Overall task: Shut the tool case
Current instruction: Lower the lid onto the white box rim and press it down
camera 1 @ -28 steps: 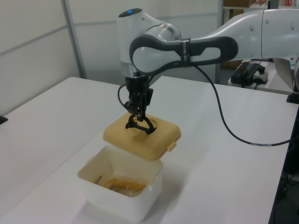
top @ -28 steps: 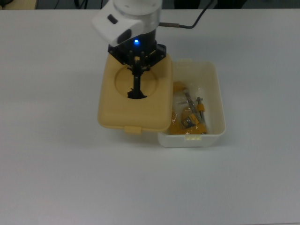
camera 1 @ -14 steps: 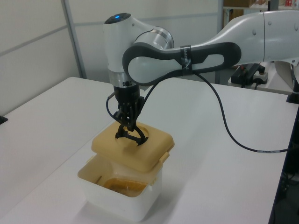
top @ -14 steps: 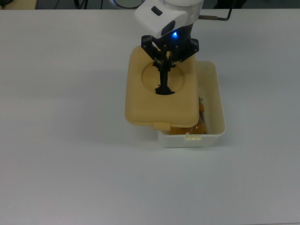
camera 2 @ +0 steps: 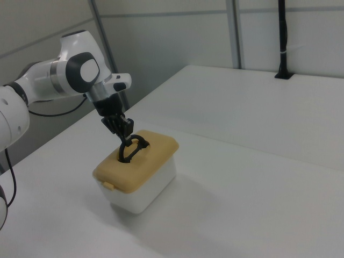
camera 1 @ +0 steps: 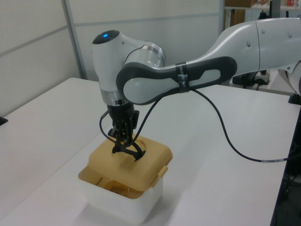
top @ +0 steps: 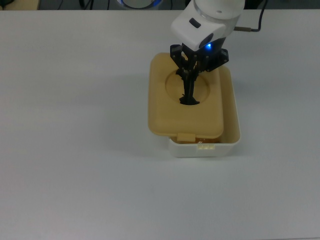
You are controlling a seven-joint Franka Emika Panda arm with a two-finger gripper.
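Note:
The tan lid (top: 167, 112) of the tool case hangs by its black handle (top: 189, 96), with my gripper (top: 189, 79) shut on that handle. It covers most of the white tub (top: 233, 126) and is shifted toward the top view's left, so a strip of the tub's rim shows on the top view's right and near side. In the left view the lid (camera 1: 143, 162) sits slightly tilted on or just above the tub (camera 1: 120, 207) under the gripper (camera 1: 123, 142). The right view shows the lid (camera 2: 148, 159) over the tub (camera 2: 153, 188), and the gripper (camera 2: 124, 133) holding the handle (camera 2: 132, 148).
Yellow contents (top: 200, 140) peek out under the lid's near edge. The arm's black cable (camera 1: 225, 127) loops over the white table (top: 75, 165). A black post (camera 2: 282, 37) stands at the table's far edge in the right view.
The gripper has carried the lid toward the top view's right, from beside the tub to over it. The lid now hides nearly all of the contents.

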